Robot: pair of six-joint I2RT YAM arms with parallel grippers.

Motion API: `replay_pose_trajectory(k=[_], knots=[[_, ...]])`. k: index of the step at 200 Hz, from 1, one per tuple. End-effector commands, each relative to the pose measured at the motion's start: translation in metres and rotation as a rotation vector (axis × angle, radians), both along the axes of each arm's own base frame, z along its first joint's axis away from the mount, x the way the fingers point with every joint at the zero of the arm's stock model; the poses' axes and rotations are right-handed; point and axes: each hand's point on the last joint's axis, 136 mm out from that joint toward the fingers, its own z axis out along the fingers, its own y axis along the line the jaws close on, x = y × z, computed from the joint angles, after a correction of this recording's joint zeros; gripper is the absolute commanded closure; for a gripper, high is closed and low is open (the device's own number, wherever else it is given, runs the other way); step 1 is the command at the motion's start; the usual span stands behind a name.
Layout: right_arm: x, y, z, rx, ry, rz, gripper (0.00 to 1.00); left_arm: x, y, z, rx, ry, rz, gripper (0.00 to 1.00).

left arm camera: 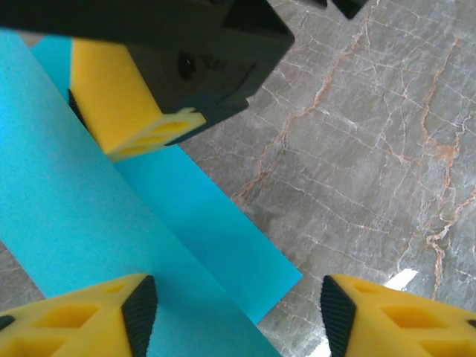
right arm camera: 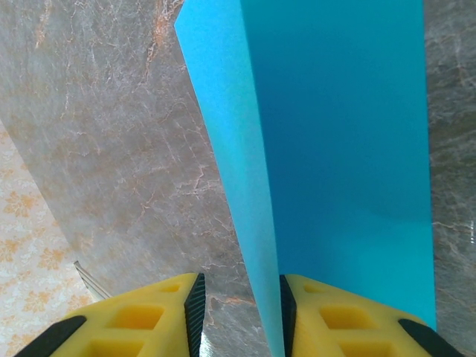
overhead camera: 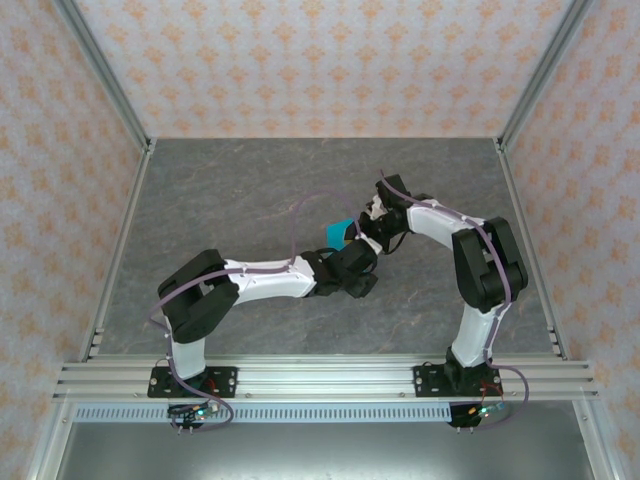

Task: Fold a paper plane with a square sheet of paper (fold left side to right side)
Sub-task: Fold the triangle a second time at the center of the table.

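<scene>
Lying creased: cyan paper [right arm camera: 349, 149], one flap raised.

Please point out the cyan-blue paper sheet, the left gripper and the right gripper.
Thin cyan-blue paper sheet [right arm camera: 349, 149]: right wrist view, broad flat part.
Left gripper [left arm camera: 238, 316]: left wrist view, midway between yellow fingertips.
Right gripper [right arm camera: 239, 309]: right wrist view, midway between yellow fingertips.

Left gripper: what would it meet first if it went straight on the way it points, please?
Most likely the square sheet of paper: the left gripper points down at the table, with the sheet's corner between its open jaws. Depth is unclear; it might touch bare table beside that corner.
</scene>
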Motion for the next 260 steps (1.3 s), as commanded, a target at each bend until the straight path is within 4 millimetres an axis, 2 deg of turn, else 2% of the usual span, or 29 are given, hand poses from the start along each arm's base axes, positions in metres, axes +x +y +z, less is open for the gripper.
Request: replay_pose_trajectory(k=[1, 51, 126, 161, 187, 230, 260], knots=[[0.002, -0.005, -0.006, -0.027, 0.02, -0.002, 0.65, 0.007, 0.006, 0.007, 0.042, -0.038, 0.016, 0.44], [0.002, -0.007, -0.01, -0.046, 0.027, -0.002, 0.65, 0.001, 0.009, 0.01, 0.027, -0.029, 0.007, 0.65], [0.005, -0.009, -0.01, -0.055, 0.017, 0.002, 0.64, -0.005, 0.01, 0.014, 0.003, -0.008, 0.002, 0.84], [0.013, -0.008, 0.008, -0.032, -0.054, -0.015, 0.6, -0.006, 0.01, 0.012, -0.004, 0.009, 0.008, 0.95], [0.024, -0.014, 0.03, -0.012, -0.121, -0.065, 0.52, -0.006, 0.01, 0.011, -0.038, 0.042, 0.018, 1.0], [0.03, -0.036, 0.058, -0.011, -0.2, -0.135, 0.42, 0.002, 0.017, 0.013, -0.177, 0.129, 0.054, 1.0], [0.018, -0.051, 0.058, -0.059, -0.215, -0.142, 0.42, 0.008, 0.019, 0.016, -0.256, 0.174, 0.066, 1.0]])
